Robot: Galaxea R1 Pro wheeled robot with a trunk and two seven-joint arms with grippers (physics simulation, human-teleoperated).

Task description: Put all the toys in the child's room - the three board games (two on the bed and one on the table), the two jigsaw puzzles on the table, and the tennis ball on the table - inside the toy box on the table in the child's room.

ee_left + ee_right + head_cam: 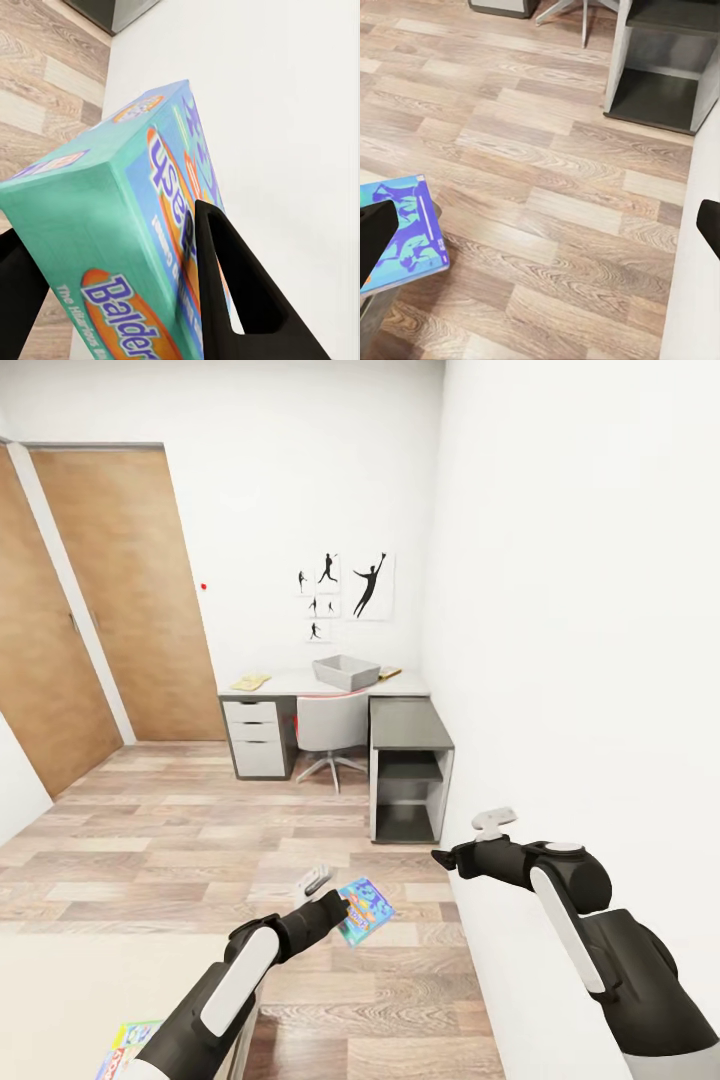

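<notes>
My left gripper [343, 910] is shut on a teal and blue board game box [368, 907], held above the wooden floor. In the left wrist view the box [135, 240] sits between both black fingers [232, 300]. A second board game [124, 1050] lies on the bed [60, 1000] at the lower left. The grey toy box [346, 671] stands on the white desk [300, 683] at the far wall. My right gripper [445, 857] hangs open and empty near the right wall; its wrist view shows the held box [401, 232] over the floor.
A flat yellowish item [250, 682] lies on the desk's left part and another [390, 674] beside the toy box. A white chair [330, 730] is tucked under the desk. A dark shelf unit [410, 765] stands at the right wall. Wooden wardrobe doors [110, 600] line the left.
</notes>
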